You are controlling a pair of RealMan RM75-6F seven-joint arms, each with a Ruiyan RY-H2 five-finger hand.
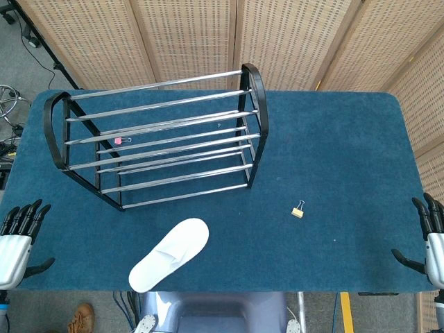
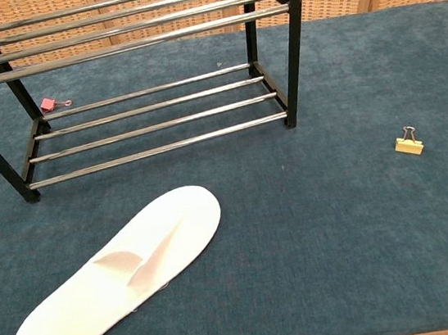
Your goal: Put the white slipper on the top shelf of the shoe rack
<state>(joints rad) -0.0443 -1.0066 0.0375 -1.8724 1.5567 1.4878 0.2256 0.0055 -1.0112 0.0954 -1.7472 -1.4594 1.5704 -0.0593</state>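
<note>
Seeing white slipper (image 1: 168,254) on table (image 1: 333,152), near of shoe rack (image 1: 156,135); our left hand (image 1: 17,239) and right hand (image 1: 431,239) released, fingers spread.

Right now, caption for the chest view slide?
White slipper lies on the blue table before the empty shoe rack; a yellow clip sits apart to its right.

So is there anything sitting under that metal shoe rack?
No: a small pink binder clip lies on the blue table behind the shoe rack, near its back left leg. Both shelves look bare. The rack's far left end is cut off in the chest view.
</note>
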